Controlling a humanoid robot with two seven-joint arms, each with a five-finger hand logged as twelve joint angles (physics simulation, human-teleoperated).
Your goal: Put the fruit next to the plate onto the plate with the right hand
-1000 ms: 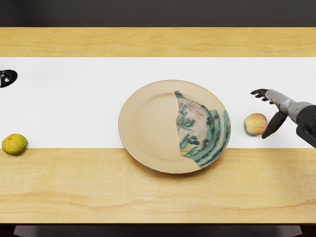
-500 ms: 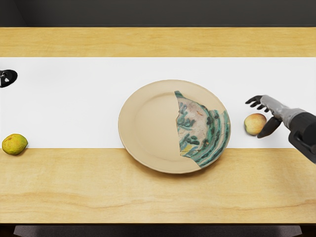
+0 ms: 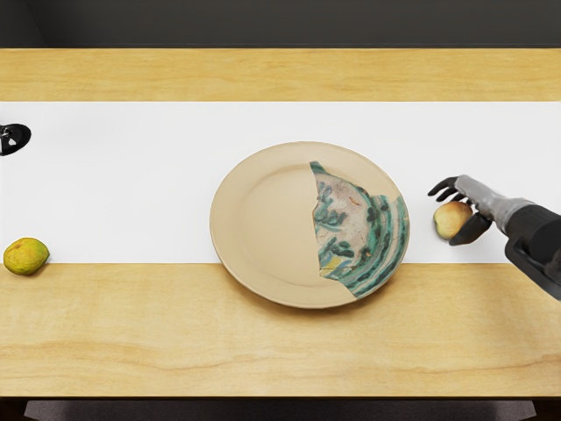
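Head view, read from left to right. A light wooden table [image 3: 280, 342] carries a broad white strip [image 3: 131, 175] running across its full width. At the far left edge, on the strip, only a small black part of the left hand [image 3: 12, 138] shows; whether it is spread or closed cannot be told. Below it, at the strip's near border, lies a small yellow-green oval fruit [image 3: 25, 256], well apart from everything else.

At centre sits a round tan ceramic plate [image 3: 263, 219], its near rim overlapping the bare wood. The plate's right portion bears a green and reddish painted pattern; nothing lies on it.

Just beside the plate's right rim, but not touching it, a rounded yellow-and-red fruit [image 3: 450, 219] rests on the white strip. The right hand [image 3: 463, 210], on a grey and black forearm entering from the right edge, straddles this fruit. The hand is wide: its dark fingers [image 3: 441, 188] are spread and arch over the fruit's far side, while the thumb [image 3: 472, 230] lies against its near right side.
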